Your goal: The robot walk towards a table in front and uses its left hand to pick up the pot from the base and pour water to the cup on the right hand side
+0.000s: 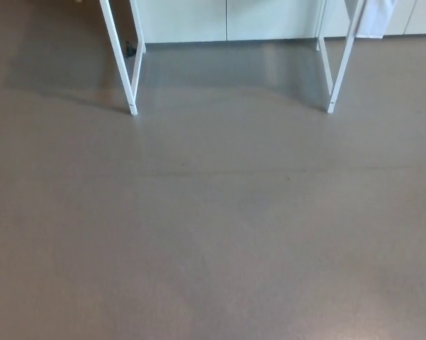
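Observation:
Only the lower part of the table shows in the head view. Its white left legs (122, 60) and white right legs (340, 67) stand on the grey floor at the top of the picture. The tabletop, the pot, its base and the cup are all out of frame above. Neither of my hands nor any part of my arms appears.
Grey floor (213, 227) fills most of the view between me and the table. A white wall or cabinet front (227, 18) runs behind the legs. A white cloth (376, 20) hangs at the table's right corner. The table's shadow lies on the floor under it.

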Robot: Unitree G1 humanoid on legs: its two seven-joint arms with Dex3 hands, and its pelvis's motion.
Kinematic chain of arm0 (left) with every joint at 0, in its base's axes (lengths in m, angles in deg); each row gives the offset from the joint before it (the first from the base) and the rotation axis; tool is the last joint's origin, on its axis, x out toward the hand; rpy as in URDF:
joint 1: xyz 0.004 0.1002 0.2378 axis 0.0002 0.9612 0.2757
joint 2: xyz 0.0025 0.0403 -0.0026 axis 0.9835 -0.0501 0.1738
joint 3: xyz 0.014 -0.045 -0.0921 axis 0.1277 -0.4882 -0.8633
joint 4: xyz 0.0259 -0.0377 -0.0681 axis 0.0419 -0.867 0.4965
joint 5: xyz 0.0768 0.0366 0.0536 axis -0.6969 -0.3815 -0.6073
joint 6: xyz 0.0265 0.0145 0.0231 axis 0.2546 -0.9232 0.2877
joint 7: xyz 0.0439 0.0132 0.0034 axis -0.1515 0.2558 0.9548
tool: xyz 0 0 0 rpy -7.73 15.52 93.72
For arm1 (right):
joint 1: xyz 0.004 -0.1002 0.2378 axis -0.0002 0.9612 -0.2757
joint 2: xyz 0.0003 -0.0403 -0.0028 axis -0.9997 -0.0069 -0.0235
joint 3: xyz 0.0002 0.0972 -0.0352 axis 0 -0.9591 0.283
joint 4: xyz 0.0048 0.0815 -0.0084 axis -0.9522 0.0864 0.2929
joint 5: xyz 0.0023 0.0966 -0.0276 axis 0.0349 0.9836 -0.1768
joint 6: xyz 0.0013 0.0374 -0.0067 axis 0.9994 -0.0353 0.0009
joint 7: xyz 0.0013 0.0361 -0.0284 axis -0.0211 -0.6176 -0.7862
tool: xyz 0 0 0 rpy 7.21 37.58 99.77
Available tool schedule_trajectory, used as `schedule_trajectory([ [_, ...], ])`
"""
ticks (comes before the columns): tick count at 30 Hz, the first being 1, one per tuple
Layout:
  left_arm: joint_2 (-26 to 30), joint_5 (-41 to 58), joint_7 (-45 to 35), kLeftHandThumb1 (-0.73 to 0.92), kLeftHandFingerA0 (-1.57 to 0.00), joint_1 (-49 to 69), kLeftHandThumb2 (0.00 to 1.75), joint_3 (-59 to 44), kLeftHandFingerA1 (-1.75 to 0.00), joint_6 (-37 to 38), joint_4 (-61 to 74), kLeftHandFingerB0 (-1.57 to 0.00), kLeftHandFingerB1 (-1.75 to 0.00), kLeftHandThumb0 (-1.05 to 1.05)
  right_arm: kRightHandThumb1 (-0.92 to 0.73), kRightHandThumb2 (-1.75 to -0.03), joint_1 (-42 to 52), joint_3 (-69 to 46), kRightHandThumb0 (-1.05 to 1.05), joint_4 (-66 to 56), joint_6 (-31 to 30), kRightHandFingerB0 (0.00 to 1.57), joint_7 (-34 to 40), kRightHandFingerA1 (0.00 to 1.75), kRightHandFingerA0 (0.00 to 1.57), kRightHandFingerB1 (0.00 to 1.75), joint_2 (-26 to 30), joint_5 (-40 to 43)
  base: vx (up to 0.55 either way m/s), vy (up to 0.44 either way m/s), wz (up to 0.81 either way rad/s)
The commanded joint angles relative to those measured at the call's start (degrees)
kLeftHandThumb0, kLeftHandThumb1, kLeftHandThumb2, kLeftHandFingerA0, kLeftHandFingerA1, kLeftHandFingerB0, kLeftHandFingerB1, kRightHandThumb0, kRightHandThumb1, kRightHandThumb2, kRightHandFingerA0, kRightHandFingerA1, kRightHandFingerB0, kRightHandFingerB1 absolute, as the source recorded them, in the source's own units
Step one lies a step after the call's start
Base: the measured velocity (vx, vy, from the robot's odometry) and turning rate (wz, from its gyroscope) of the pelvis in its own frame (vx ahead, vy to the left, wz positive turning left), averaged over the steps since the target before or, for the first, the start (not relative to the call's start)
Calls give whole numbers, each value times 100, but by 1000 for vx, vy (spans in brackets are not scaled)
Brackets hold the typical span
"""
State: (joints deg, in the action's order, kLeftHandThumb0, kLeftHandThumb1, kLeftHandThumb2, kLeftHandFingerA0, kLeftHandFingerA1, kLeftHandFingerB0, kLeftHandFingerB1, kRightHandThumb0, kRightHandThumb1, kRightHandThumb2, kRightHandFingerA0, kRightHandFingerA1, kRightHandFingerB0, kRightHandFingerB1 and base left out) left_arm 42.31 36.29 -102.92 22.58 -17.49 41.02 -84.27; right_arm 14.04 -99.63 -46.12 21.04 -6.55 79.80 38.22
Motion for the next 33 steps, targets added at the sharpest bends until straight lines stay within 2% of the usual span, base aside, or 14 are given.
schedule_trajectory([
  [1, 125, 68, -111, 45, -19, -22, 88, -12, -51, 13, -128, -17, -48, 5, -75, -62, 111, 11, 1, -93, 87, 16, -82, 35, 25, 30, 21, 90, 213, 113, -21],
  [10, 172, 17, -10, 45, -22, 20, 87, 51, -52, -69, -50, -18, -49, 4, -76, -63, 286, 24, 3, -290, 11, 17, -30, 35, 27, 30, -55, 130, 250, 195, -4],
  [13, 185, -40, 69, 46, -22, 125, 89, 97, -52, -111, 60, -18, -48, 6, -79, -63, 292, 32, 3, 0, 194, 14, -160, 35, 25, 30, -9, 95, 212, 85, 6],
  [20, 320, -376, 667, 46, -37, 182, 89, 339, -58, -422, 60, -22, -50, 6, -78, -63, 424, 4, 1, 109, 254, 16, -228, 35, 25, 30, -38, 146, 226, -56, 8],
  [27, 413, -382, 746, 48, -33, 269, 90, 468, -56, -751, 264, -20, -49, 4, -78, -63, 487, -32, 1, 347, 417, 14, -406, 34, 23, 29, -49, 221, 299, 44, -4],
  [28, 426, -406, 767, 46, -33, 290, 89, 486, -56, -769, 277, -21, -50, 4, -76, -62, 473, -33, 0, 438, 441, 16, -356, 35, 28, 30, -36, 194, 162, -21, -8],
  [32, 458, -463, 843, 46, -35, 282, 88, 527, -57, -760, 217, -21, -49, 4, -78, -63, 494, 5, 1, 398, 414, 16, -278, 35, 28, 29, -51, 164, 170, 92, -13],
  [33, 457, -449, 840, 46, -36, 284, 89, 525, -57, -766, 226, -22, -50, 5, -78, -63, 514, 4, 0, 352, 392, 12, -316, 35, 25, 29, -60, 195, 272, 183, -16],
])
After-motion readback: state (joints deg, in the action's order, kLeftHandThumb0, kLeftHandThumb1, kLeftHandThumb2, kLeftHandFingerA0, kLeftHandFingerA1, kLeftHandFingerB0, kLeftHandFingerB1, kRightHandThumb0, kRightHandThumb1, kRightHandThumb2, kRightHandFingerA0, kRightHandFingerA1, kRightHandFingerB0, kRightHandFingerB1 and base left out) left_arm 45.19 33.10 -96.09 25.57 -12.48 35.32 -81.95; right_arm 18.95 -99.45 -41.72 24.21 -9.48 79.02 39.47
